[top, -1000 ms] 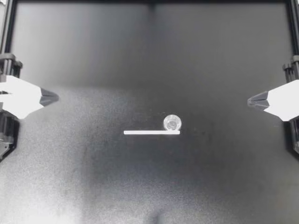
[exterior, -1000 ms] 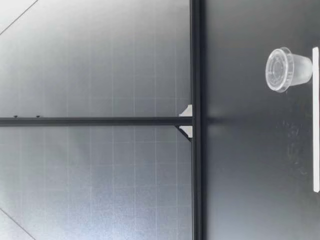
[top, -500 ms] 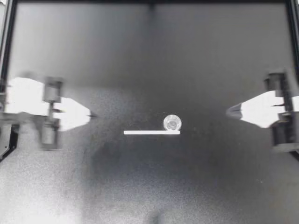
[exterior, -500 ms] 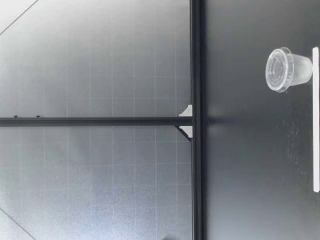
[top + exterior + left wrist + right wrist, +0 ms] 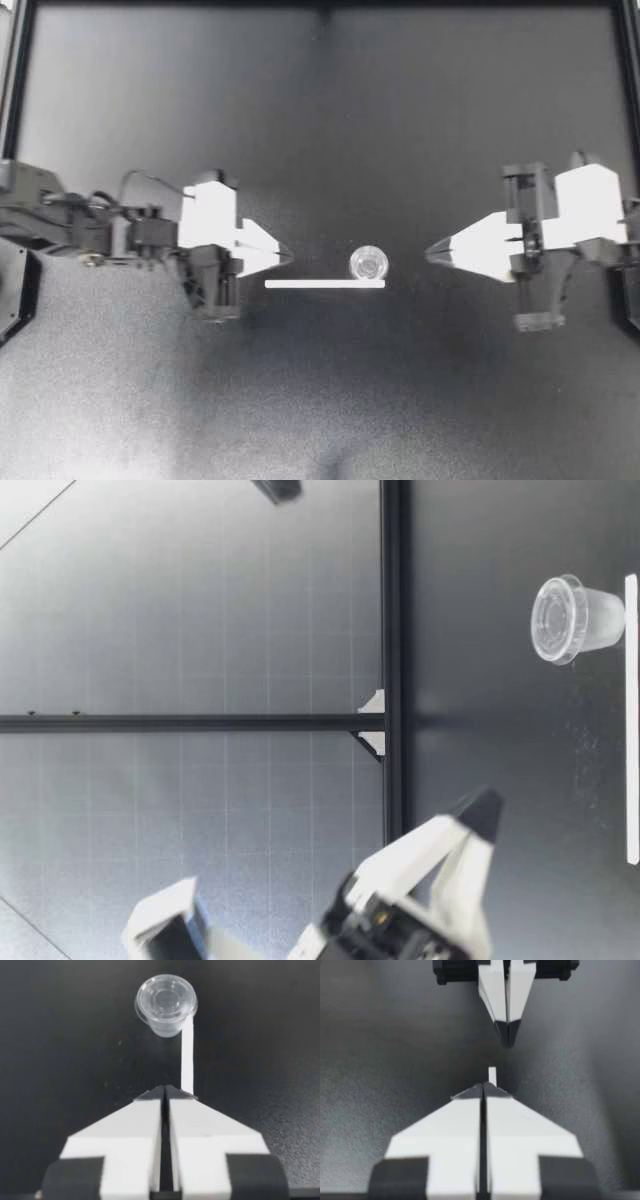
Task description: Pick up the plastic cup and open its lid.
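Room around the plastic cup point(image 5: 369, 263) is pretty generous. It's bare black table point(image 5: 320, 120) on its far side and off both ends. The only thing close is a flat white strip point(image 5: 325, 284) lying just beside the cup's near side, so low it barely counts as a wall. From the left, my left gripper point(image 5: 285, 255) has open table straight to the cup, with the strip running alongside that lane. My right gripper point(image 5: 432, 253) has a short clear stretch too, since the strip ends about level with the cup. Both have fingers pressed together and point at each other, so each sits in the other's line past the cup.
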